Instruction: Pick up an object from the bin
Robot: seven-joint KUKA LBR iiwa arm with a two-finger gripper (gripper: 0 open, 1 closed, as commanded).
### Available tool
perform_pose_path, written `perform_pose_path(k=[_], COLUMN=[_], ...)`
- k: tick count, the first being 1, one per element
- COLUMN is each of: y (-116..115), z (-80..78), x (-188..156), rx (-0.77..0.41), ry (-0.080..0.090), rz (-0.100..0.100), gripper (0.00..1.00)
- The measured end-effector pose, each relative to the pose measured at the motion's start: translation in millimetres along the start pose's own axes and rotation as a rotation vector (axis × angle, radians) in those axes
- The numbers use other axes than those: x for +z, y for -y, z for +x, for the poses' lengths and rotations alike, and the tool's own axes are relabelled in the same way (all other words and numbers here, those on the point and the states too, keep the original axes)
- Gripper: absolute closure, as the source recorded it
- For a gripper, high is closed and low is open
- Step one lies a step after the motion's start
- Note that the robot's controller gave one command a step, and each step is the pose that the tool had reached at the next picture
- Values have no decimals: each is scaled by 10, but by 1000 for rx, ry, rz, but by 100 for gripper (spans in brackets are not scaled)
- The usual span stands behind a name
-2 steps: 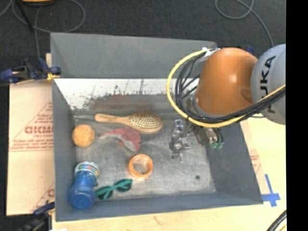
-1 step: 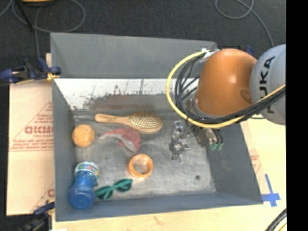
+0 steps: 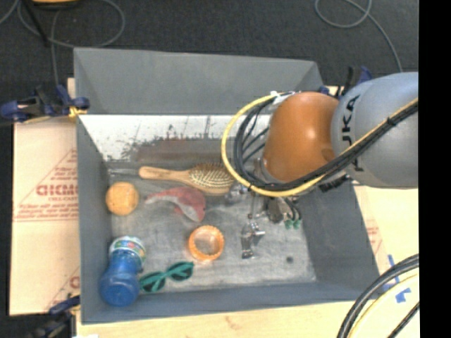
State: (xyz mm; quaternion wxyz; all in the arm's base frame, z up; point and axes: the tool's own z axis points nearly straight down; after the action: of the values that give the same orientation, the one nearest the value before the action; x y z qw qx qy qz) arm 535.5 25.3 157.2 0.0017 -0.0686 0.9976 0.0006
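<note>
Grey metal bin (image 3: 91, 189), gripper (image 3: 249, 241) low over bare floor right of centre, as for a grasp, just beside orange ring-shaped cup (image 3: 206, 243), nearest candidate. Opening impossible to tell; nothing visibly held. Wooden hairbrush (image 3: 190, 177) along back wall, blue bottle (image 3: 121, 273) in front-left corner.

The bin (image 3: 197, 83) is made of matt grey metal, its floor scuffed. The hairbrush (image 3: 190, 177) is formed of pale, smooth wood, the blue bottle (image 3: 121, 273) of glossy plastic. The orange ball (image 3: 122, 198) is seen as matt and rough, the arm's orange cover (image 3: 299, 136) as shiny.
</note>
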Motion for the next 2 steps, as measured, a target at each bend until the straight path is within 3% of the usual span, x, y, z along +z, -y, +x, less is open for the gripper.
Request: perform_pose_path(k=[1, 2], y=[1, -525], z=[-2, -155], x=[-2, 817], rx=[0, -125], ry=[0, 9], rz=[0, 3], gripper=[0, 100])
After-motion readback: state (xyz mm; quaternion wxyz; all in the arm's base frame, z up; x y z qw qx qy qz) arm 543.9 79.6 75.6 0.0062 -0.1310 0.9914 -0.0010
